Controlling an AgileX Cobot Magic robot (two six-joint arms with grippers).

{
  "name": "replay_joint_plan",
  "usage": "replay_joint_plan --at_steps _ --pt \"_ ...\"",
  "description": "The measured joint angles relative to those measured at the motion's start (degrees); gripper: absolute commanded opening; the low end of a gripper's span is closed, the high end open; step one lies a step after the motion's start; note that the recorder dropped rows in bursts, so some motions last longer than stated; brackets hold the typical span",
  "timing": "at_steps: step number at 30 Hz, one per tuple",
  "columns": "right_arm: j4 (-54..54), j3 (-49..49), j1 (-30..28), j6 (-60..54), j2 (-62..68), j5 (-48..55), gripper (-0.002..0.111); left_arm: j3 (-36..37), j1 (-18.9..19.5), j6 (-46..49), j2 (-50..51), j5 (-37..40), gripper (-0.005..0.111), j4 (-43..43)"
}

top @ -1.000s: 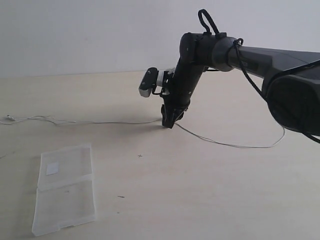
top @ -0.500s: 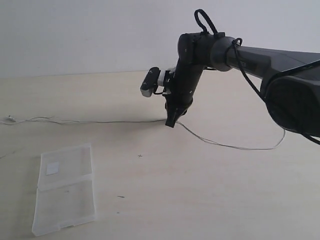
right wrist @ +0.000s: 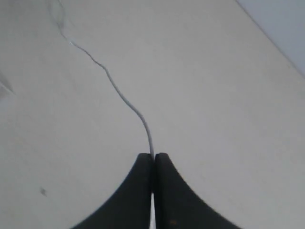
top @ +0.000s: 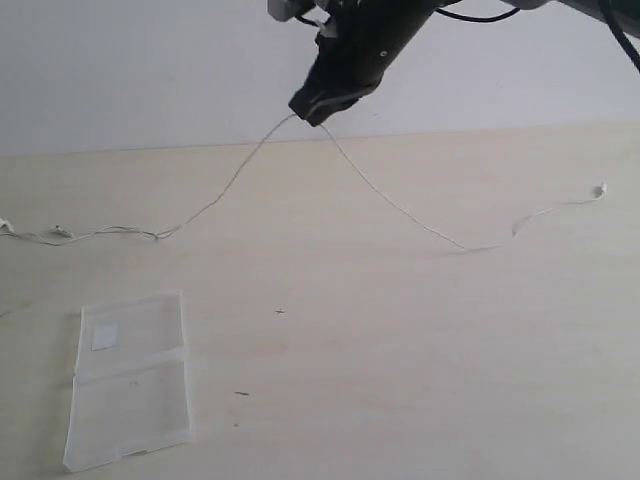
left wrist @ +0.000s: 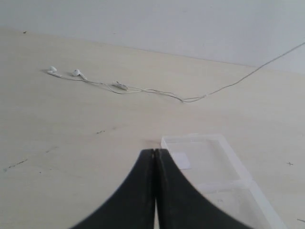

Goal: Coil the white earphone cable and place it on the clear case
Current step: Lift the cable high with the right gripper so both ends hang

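Observation:
My right gripper (top: 306, 110) is high above the table, shut on the white earphone cable (top: 380, 195) near its middle. From the pinch the cable hangs down both ways: left to a loose tangle (top: 110, 234), right to its plug (top: 599, 189) on the table. The right wrist view has the cable (right wrist: 116, 90) running out from between the shut fingertips (right wrist: 153, 155). The clear case (top: 130, 378) lies flat at the front left, its white sticker (top: 104, 337) on the far panel. My left gripper (left wrist: 155, 151) is shut and empty just before the case (left wrist: 224, 167). Two earbuds (left wrist: 64, 73) lie beyond it.
The light wooden table (top: 400, 380) ends at a pale wall behind. A few small dark specks (top: 279, 312) mark the tabletop. The left arm does not show in the exterior view.
The right gripper closed on the cable at the table and rose high, lifting the cable's middle into a peak. The right end was dragged and now lies stretched out.

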Motion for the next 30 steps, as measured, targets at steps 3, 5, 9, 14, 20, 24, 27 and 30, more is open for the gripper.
replay_joint_plan --at_steps 3,5,9,14,20,24,27,30 --pt "9.6 0.4 0.0 -1.6 -0.4 -0.1 0.0 0.0 0.0 0.0 0.0 0.0 0.0 0.0" --pt "15.4 3.1 0.0 -3.9 -0.8 -0.1 0.0 0.0 0.0 0.0 0.0 0.0 0.0 0.0" --pt "22.2 10.0 -1.1 -9.2 -3.5 -0.3 0.0 0.0 0.0 0.0 0.0 0.0 0.0 0.0" --pt "29.7 20.5 -4.3 -16.9 -10.8 -3.6 0.0 0.0 0.0 0.0 0.0 0.0 0.0 0.0" --pt "44.4 35.5 -9.9 -32.6 -22.1 -8.6 0.0 0.0 0.0 0.0 0.0 0.0 0.0 0.0" --pt "60.8 43.8 -12.5 -46.8 -27.3 -9.4 0.0 0.0 0.0 0.0 0.0 0.0 0.0 0.0" --pt "68.1 48.0 -12.9 -53.1 -28.7 -9.8 0.0 0.0 0.0 0.0 0.0 0.0 0.0 0.0" --pt "70.2 49.1 -12.9 -55.1 -28.8 -10.5 0.0 0.0 0.0 0.0 0.0 0.0 0.0 0.0"
